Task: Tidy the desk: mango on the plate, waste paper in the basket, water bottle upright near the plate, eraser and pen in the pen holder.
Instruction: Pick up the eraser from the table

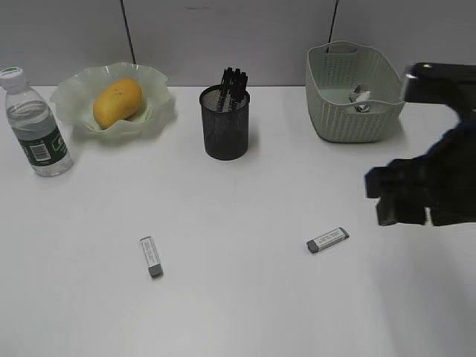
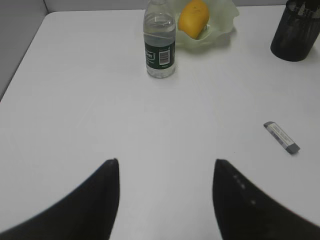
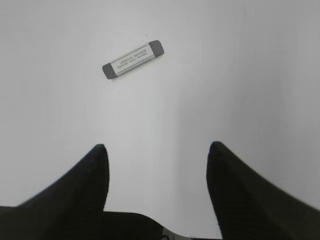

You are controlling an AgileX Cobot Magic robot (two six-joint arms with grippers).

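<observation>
Two erasers lie on the desk (image 1: 238, 312): left eraser (image 1: 151, 256), right eraser (image 1: 327, 240). Mango (image 1: 117, 102) sits on plate (image 1: 160, 93); bottle (image 1: 33, 123) upright beside it. Right gripper (image 3: 157, 150) and left gripper (image 2: 165, 167) both gape, empty.

The surface (image 1: 238, 312) is plain white, smooth and matt, with only soft reflections. The plate (image 1: 158, 93) is pale green translucent material with a glossy ruffled rim. The mango (image 1: 117, 102) has smooth yellow-orange skin with a slight sheen. The water bottle (image 1: 35, 123) is clear ribbed plastic with a white cap and a dark green printed label. The pen holder (image 1: 225, 123) is black wire mesh, matt. The basket (image 1: 353, 111) is pale sage-green plastic, matt, moulded in a woven-look pattern. Crumpled white-grey paper (image 1: 360, 97) lies inside it. Both erasers (image 1: 151, 256) (image 1: 327, 240) carry white printed sleeves with grey ends. The gripper fingers (image 3: 75, 190) are matt black.
</observation>
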